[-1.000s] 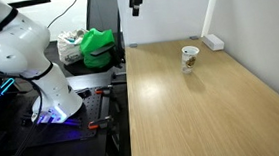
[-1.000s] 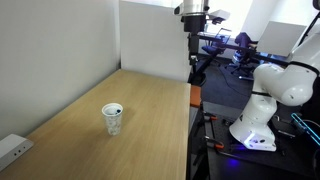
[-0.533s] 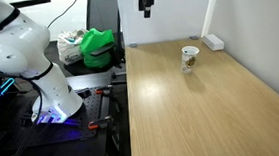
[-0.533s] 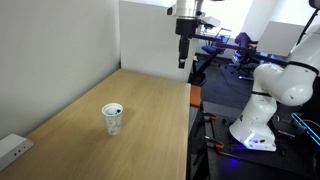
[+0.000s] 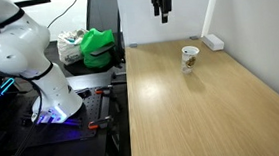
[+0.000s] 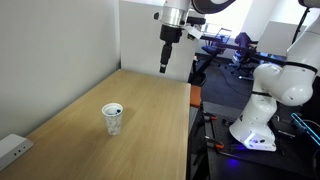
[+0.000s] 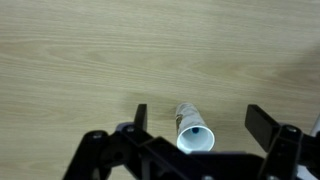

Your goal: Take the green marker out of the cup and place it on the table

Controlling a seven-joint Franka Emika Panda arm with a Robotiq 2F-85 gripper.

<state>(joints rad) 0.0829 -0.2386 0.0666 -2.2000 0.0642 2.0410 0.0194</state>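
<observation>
A white paper cup (image 5: 189, 56) with a printed pattern stands on the light wooden table (image 5: 202, 108), toward its far side; it also shows in an exterior view (image 6: 113, 118). In the wrist view the cup (image 7: 193, 128) lies between my fingers in the picture, far below, and a small dark marker tip (image 7: 194, 131) shows inside its mouth. My gripper (image 5: 162, 14) hangs high in the air above the table, well apart from the cup, and is seen in an exterior view (image 6: 164, 65). Its fingers (image 7: 200, 125) are open and empty.
A white power strip (image 5: 213, 41) lies by the wall near the cup and shows in an exterior view (image 6: 12, 150). A white partition (image 6: 150, 40) stands at the table's end. A green bag (image 5: 99, 46) sits off the table near the robot base (image 5: 56, 100).
My gripper has moved across above the table toward the cup's side, still high up. The cup has not moved.
</observation>
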